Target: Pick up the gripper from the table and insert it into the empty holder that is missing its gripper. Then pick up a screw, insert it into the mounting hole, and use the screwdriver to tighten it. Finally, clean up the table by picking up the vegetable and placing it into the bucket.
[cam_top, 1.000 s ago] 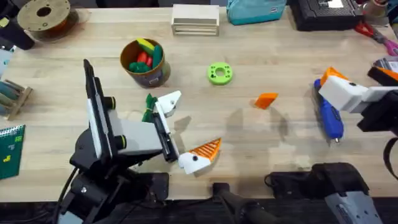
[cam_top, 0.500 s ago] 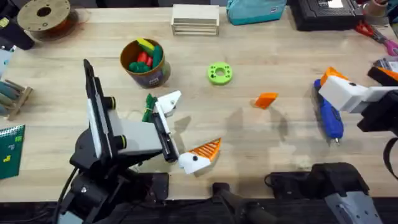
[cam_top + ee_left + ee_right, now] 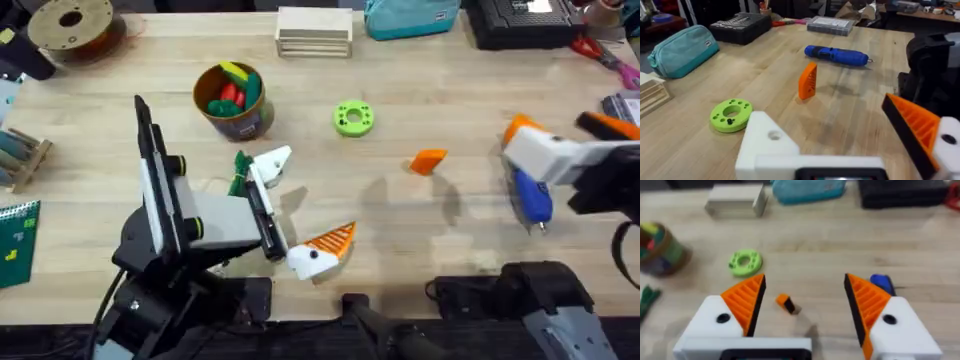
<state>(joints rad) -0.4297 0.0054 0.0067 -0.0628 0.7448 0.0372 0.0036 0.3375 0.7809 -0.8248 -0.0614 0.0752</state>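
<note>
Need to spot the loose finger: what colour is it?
Orange, the small ribbed plastic wedge standing on the wooden table; left wrist view is clearest.

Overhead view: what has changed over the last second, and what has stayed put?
The right gripper shifted slightly left and down in the picture, over the blue screwdriver, fingers open, holding nothing. The left arm, the loose orange gripper finger, the green ring, the bucket and the dark green vegetable stayed in place.

Lighting: bright, even, from above — soft shadows on the bench (image 3: 420, 60). Right wrist view: blurred beyond the gripper fingers. Left wrist view: near white mount out of focus — background room dim.
</note>
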